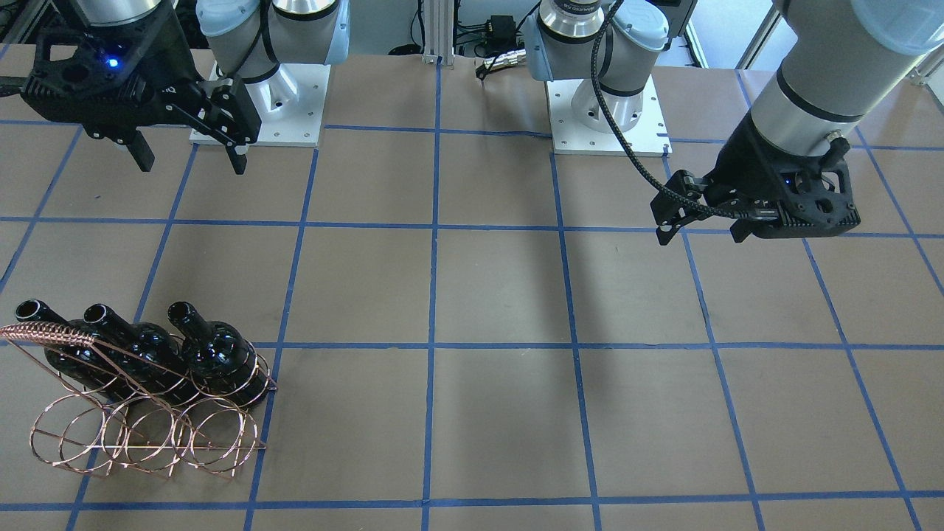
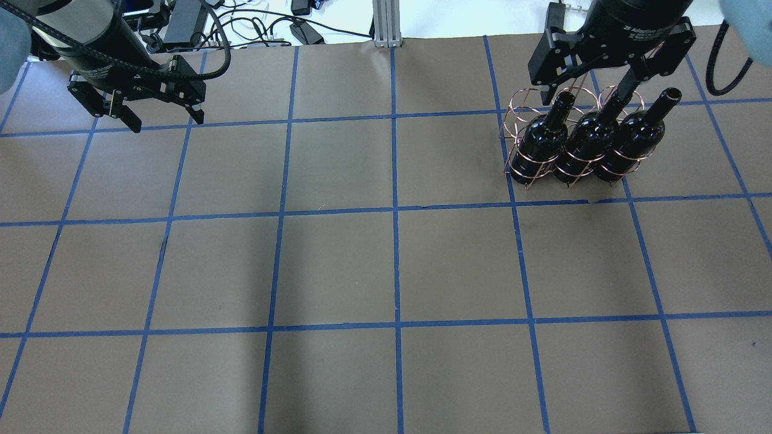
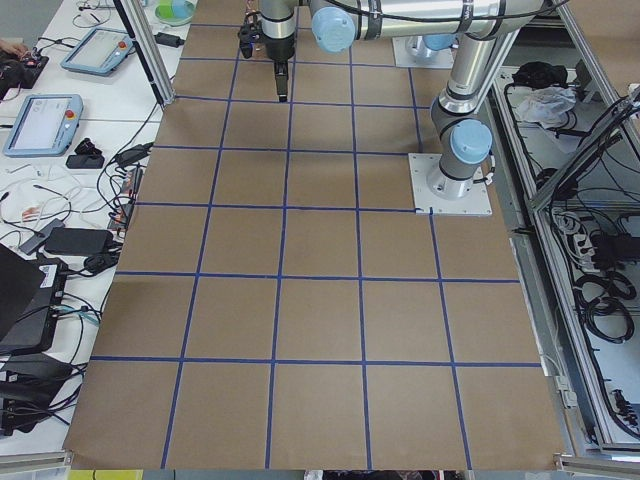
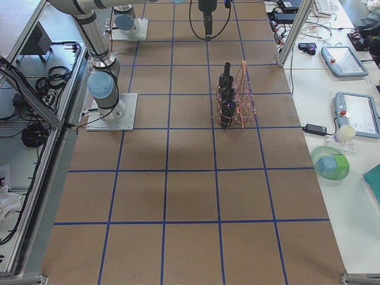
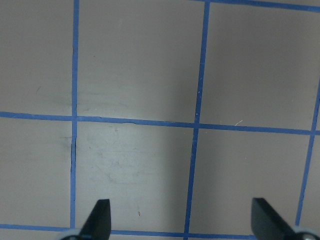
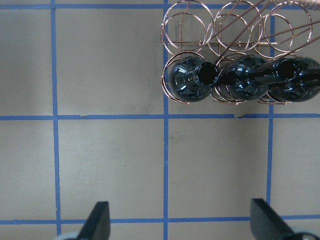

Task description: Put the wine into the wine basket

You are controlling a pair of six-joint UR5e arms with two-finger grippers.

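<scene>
The copper wire wine basket point(image 1: 70, 442) stands on the table with three black wine bottles upright in its row of rings nearer the robot: point(image 2: 538, 141), point(image 2: 582, 144), point(image 2: 628, 141). The rings in its other row point(image 6: 182, 25) hold nothing. My right gripper point(image 2: 588, 84) hangs open and empty, high above the basket; its wrist view looks straight down on the bottles point(image 6: 192, 80). In the front-facing view it point(image 1: 189, 156) is raised well clear. My left gripper point(image 2: 164, 119) is open and empty over bare table on the far side; it also shows in the front-facing view point(image 1: 704, 234).
The table is brown paper with a blue tape grid point(image 2: 395, 208). The two arm bases point(image 1: 258, 110) point(image 1: 608, 118) stand at the robot's edge. Cables and boxes point(image 2: 241, 24) lie beyond the far edge. The basket also shows in the exterior right view point(image 4: 243, 95).
</scene>
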